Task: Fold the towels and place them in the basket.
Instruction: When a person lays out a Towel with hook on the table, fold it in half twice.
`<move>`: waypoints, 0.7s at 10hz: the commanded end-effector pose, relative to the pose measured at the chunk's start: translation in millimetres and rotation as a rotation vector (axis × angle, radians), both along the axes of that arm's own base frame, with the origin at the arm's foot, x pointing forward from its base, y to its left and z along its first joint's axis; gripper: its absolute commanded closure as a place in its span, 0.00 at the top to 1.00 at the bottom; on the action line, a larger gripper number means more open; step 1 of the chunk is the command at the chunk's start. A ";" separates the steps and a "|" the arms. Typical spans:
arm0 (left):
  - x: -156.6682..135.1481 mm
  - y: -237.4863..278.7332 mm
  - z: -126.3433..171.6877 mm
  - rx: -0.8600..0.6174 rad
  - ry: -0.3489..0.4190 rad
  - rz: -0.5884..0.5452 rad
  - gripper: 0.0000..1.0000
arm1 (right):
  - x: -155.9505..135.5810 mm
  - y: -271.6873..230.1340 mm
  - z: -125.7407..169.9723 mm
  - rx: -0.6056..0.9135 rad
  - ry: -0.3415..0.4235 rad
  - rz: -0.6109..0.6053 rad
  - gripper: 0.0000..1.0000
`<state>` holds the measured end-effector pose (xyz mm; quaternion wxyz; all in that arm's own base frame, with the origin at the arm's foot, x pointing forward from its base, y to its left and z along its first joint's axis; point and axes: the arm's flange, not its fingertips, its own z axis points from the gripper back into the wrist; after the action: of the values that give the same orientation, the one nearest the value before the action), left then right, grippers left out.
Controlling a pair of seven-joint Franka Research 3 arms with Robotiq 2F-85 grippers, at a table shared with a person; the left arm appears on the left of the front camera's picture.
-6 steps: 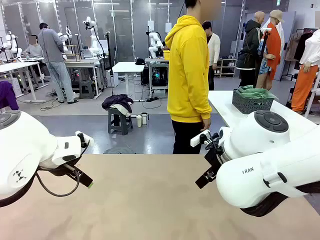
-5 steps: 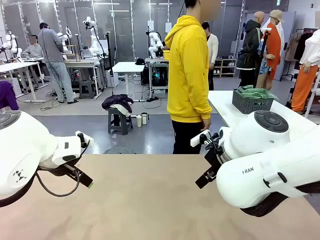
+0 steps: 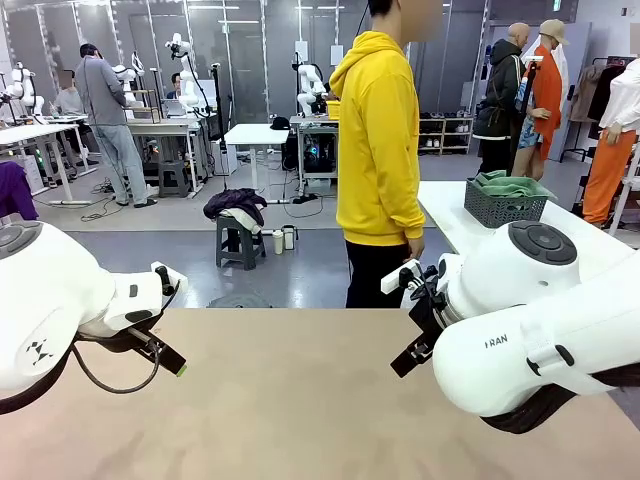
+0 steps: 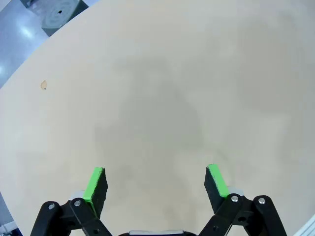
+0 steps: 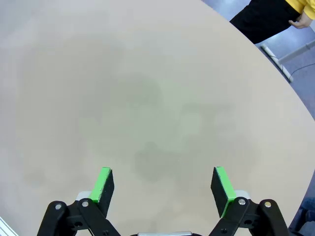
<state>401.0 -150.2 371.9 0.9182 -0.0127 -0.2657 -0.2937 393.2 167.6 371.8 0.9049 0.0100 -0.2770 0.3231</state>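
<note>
1. My left gripper [image 4: 156,179] and right gripper [image 5: 164,183] hang over the table [image 3: 300,400], jaws spread wide, holding nothing.
2. The basket [image 3: 505,210] stands beyond the table's far right corner, on a white side table [image 3: 450,215], past the person [image 3: 378,150].
3. Green towels [image 3: 512,184] are heaped in it, rising above its rim; I cannot tell how many, or whether they are folded.
4. I judge them light, soft and limp. I'd pinch a corner or hem, since a mid-cloth grab would bunch them.
5. The mesh basket looks stiff and light.
</note>
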 end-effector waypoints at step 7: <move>-1.1 3.8 49.3 -0.030 0.037 -0.048 1.00 | -0.2 -1.2 49.5 0.011 0.007 -0.037 1.00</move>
<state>400.7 -153.1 397.2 0.9173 -0.0191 -0.2640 -0.2974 394.5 168.3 397.3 0.9053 0.0097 -0.2779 0.3211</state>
